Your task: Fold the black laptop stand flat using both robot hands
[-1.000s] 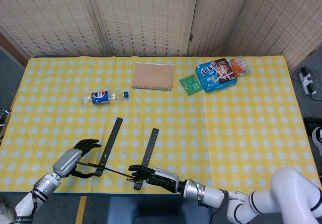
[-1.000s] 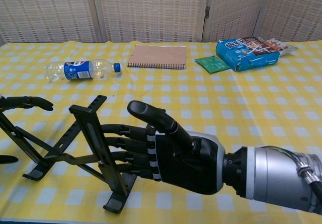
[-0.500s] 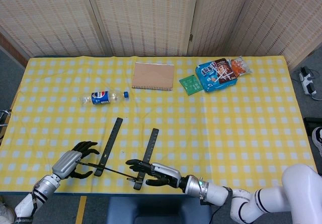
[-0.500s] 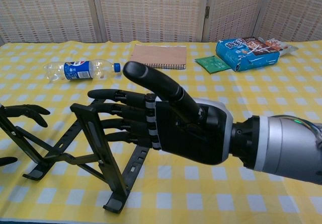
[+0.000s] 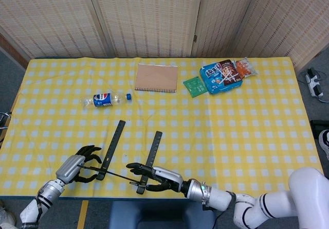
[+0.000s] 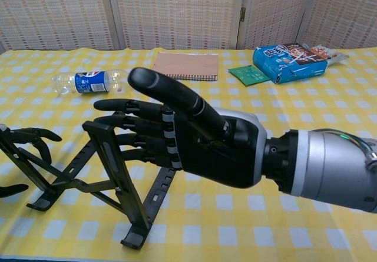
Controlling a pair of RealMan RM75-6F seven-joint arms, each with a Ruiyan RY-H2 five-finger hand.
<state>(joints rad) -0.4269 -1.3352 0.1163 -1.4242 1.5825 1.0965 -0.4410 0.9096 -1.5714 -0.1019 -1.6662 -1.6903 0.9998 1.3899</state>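
Laptop stand (image 6: 112,173) between both hands' fingers (image 6: 126,120)

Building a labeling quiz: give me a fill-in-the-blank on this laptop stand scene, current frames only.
1. The black laptop stand sits on a tablecloth checked in white and ____.
2. The plastic bottle lies on its ____.
3. The brown notebook is ____, its cover up.
4. The right hand beside the stand has its fingers ____, holding nothing.

Missing words: yellow; side; closed; spread
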